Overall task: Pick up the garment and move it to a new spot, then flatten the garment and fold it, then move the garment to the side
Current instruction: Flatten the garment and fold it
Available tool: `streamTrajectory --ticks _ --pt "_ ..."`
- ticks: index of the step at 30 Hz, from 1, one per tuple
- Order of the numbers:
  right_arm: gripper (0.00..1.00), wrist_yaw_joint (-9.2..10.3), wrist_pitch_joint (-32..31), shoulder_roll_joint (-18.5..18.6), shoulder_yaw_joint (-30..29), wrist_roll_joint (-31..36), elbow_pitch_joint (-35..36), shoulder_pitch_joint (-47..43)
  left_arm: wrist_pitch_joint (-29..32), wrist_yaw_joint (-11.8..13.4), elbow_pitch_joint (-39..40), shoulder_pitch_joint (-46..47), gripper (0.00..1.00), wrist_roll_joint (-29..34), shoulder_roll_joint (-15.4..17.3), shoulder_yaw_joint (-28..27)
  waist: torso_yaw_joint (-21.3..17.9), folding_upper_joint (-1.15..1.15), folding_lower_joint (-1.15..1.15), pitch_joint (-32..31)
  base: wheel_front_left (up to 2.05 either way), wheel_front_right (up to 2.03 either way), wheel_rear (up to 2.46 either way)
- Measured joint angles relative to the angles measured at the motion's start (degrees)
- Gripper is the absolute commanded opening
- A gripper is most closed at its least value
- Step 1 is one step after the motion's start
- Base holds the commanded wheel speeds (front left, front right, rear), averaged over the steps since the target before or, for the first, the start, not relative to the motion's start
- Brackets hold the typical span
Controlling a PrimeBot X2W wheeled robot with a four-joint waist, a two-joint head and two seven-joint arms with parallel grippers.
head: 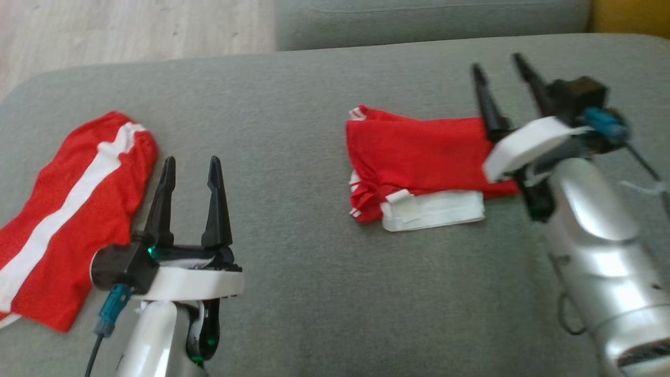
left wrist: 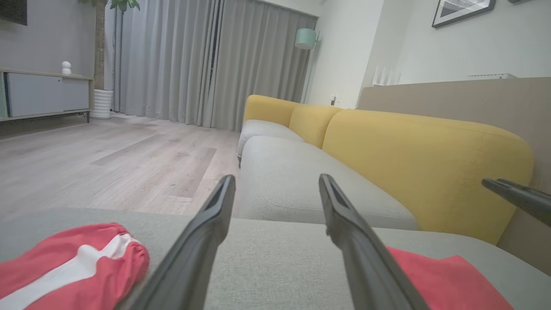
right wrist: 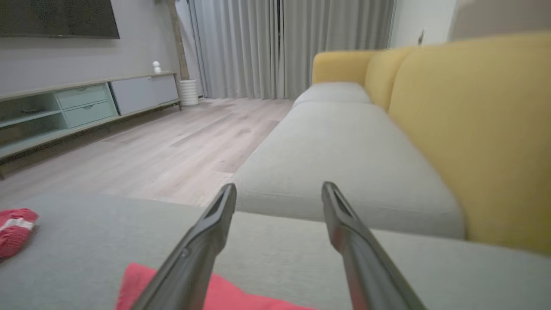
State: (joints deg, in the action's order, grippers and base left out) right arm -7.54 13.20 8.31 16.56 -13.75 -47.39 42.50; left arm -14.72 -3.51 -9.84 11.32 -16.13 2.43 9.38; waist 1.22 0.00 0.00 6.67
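1. The folded red fabric garment (head: 419, 152), with a white band along its near edge, lies on the wide grey upholstered sofa cushion (head: 314, 293), at about 2 o'clock from the middle of the head view; its long axis runs from 9 to 3 o'clock.
2. The right gripper (head: 497, 63) is the nearer one; its two long dark fingers cross the garment's 3 o'clock end and point to about 12 o'clock, tips past the far edge; most of the cloth lies at 8 o'clock from those tips.
3. The right fingers stand wide apart and hold nothing; the arm is blurred, so I cannot tell whether they touch the cloth or hang just above it.
4. The left gripper (head: 191, 163) sits at 7 o'clock in the head view, fingers apart and empty, pointing to 12 o'clock; the folded garment is well apart from it, at 2 o'clock; a loose red garment with a white stripe (head: 73, 209) lies just beside it at 9 o'clock.
5. The fold looks done, so the shift aside is probably what remains; the right arm seems best placed, gripping the 3 o'clock end through all layers; catching only the top layer could open the fold.
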Motion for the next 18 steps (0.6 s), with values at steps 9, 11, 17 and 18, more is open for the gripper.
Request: streamTrajectory --ticks 9,11,17,18 --pt "1.00 0.00 1.0 2.3 -9.3 6.4 16.9 -13.6 0.0 0.5 1.2 -0.9 1.00 0.4 0.0 -0.2 -3.0 0.00 0.00 -0.2 0.00 0.00 0.00" --pt "1.00 0.00 1.0 0.4 -11.7 7.8 20.9 -17.8 0.0 0.5 1.4 -1.7 1.00 0.6 0.0 -0.3 -3.3 0.00 0.00 -0.2 0.00 0.00 0.00" --pt "1.00 0.00 1.1 -3.7 -14.3 11.0 27.2 -26.0 0.0 0.5 1.5 -3.4 1.00 1.6 0.0 -0.4 -3.5 0.00 0.00 -0.1 0.00 0.00 0.00" --pt "1.00 0.00 1.1 -4.0 -14.7 11.4 27.8 -26.9 0.0 0.5 1.5 -3.6 1.00 1.8 0.0 -0.4 -3.5 0.00 0.00 0.0 0.00 0.00 0.00"
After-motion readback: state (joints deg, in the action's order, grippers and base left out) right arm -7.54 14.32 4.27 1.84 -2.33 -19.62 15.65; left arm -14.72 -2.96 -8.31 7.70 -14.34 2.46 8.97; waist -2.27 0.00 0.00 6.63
